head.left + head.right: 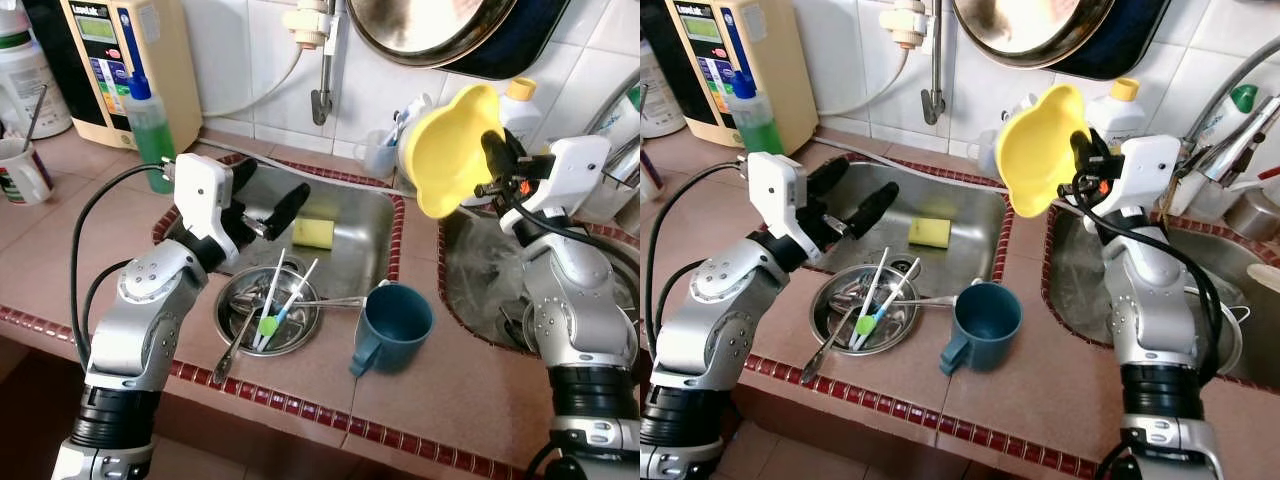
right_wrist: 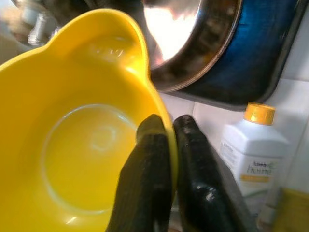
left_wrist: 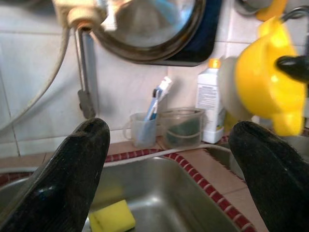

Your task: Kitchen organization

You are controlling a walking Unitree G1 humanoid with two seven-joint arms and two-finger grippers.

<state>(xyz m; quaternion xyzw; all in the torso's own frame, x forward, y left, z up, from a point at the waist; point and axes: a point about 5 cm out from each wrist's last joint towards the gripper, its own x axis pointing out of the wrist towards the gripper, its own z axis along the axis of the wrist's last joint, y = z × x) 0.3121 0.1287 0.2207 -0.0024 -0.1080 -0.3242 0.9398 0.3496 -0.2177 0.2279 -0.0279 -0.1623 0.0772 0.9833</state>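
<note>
My right gripper (image 2: pixel 166 128) pinches the yellow plastic bowl's (image 2: pixel 72 145) rim; my left gripper (image 1: pixel 262 195) hangs spread above the steel sink's (image 1: pixel 365 215) left edge.

yellow bowl (image 1: pixel 448 150): plastic, glossy, rim has a flared lug handle at 12 o'clock. Tipped on edge, opening facing me, held clear of the counter above the divider between the 2 sinks. Rim at 3 o'clock pinched between the right gripper (image 2: pixel 169 140) fingers, 1 inside and 1 outside the wall. Interior looks empty, with a faint ring at the base.
</note>
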